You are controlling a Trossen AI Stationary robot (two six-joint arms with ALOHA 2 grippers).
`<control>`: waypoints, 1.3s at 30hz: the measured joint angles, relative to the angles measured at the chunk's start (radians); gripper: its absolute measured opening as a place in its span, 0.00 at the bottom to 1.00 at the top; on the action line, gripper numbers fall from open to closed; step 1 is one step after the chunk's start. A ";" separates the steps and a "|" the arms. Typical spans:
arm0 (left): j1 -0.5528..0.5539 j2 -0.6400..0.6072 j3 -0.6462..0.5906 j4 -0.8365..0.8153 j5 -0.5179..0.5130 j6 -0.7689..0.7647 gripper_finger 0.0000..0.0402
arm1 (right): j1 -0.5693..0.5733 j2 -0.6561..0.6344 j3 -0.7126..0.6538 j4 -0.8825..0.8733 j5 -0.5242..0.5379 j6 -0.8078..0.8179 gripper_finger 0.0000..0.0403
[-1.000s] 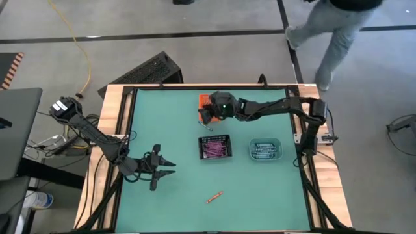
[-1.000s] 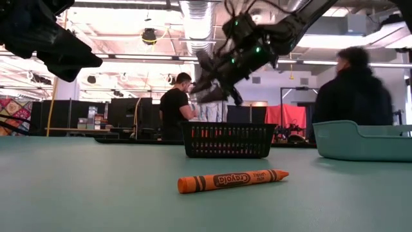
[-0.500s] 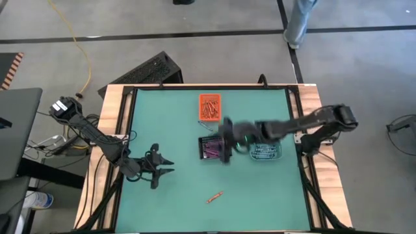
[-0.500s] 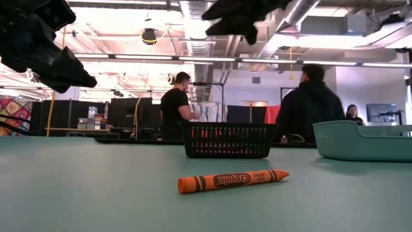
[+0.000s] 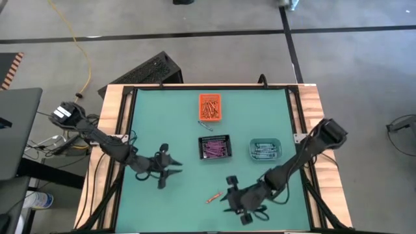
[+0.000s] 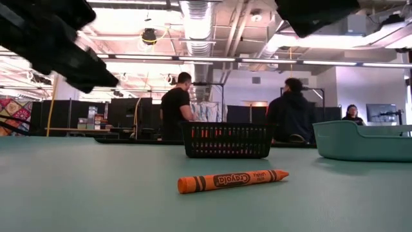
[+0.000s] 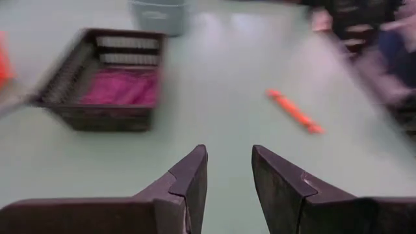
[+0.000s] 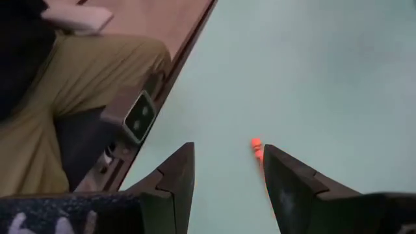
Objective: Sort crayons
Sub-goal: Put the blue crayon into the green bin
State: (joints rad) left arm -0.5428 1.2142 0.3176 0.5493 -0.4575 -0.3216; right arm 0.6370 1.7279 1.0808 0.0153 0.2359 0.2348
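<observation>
From the high view, a single orange crayon (image 5: 214, 196) lies alone on the green table (image 5: 156, 117) near its front edge. The right gripper (image 5: 229, 195) hangs just beside it, fingers apart and holding nothing. The left gripper (image 5: 170, 170) sits over the table's left side, well apart from the crayon, also spread and empty. At the far side stands an orange bin (image 5: 209, 108) filled with orange crayons; nearer the middle are a black mesh basket (image 5: 215, 147) with purple crayons and, to its right, a teal bin (image 5: 265, 150) with blue-teal ones.

In the low view, the orange crayon (image 6: 232, 180) rests flat on the tabletop, its label facing the camera. Behind it stand the mesh basket (image 6: 227, 140) and the teal bin (image 6: 364, 140). People stand in the room beyond.

The left wrist view shows that arm's two dark fingers (image 7: 188, 179) parted with nothing between them, the basket (image 7: 104, 81) of purple crayons and the orange crayon (image 7: 294, 110) ahead.

The right wrist view shows its fingers (image 8: 175, 175) wide apart and empty, with one end of the orange crayon (image 8: 257, 147) beside one fingertip, and the table's wooden edge (image 8: 185, 32) to one side.
</observation>
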 joint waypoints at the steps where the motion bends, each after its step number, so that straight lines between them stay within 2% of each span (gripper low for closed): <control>1: 0.016 0.016 0.012 -0.013 -0.022 0.014 0.28 | 0.010 0.018 0.007 0.002 0.000 0.000 0.44; 4: 0.095 0.059 0.056 -0.057 -0.046 0.082 0.28 | 0.024 0.066 0.039 -0.001 0.000 -0.002 0.44; 12: 0.384 0.075 0.283 -0.361 0.058 0.405 0.28 | 0.029 0.084 0.068 -0.012 0.001 -0.008 0.44; 15: 0.523 0.103 0.378 -0.466 0.163 0.528 0.28 | 0.024 0.084 0.068 -0.016 0.002 -0.037 0.44; 19: 0.687 0.191 0.478 -0.482 0.355 0.657 0.28 | 0.015 0.083 0.068 -0.017 0.054 -0.087 0.44; 22: 0.772 0.279 0.549 -0.486 0.485 0.764 0.28 | 0.019 0.074 0.067 -0.074 0.198 -0.113 0.44; 26: 0.824 0.422 0.626 -0.518 0.567 0.858 0.28 | 0.060 0.032 0.066 -0.224 0.411 -0.115 0.44; 29: 0.827 0.523 0.687 -0.543 0.551 0.916 0.28 | 0.112 -0.021 0.066 -0.315 0.520 -0.109 0.44; 33: 0.820 0.607 0.787 -0.644 0.437 0.970 0.28 | 0.191 -0.078 0.053 -0.350 0.678 -0.104 0.44; 39: 0.818 0.653 0.873 -0.769 0.446 1.007 0.28 | 0.273 -0.096 0.016 -0.354 0.808 -0.097 0.44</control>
State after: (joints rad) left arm 0.2749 1.8673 1.1906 -0.2200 -0.0118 0.6856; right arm 0.9101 1.6321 1.0963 -0.3387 1.0440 0.1376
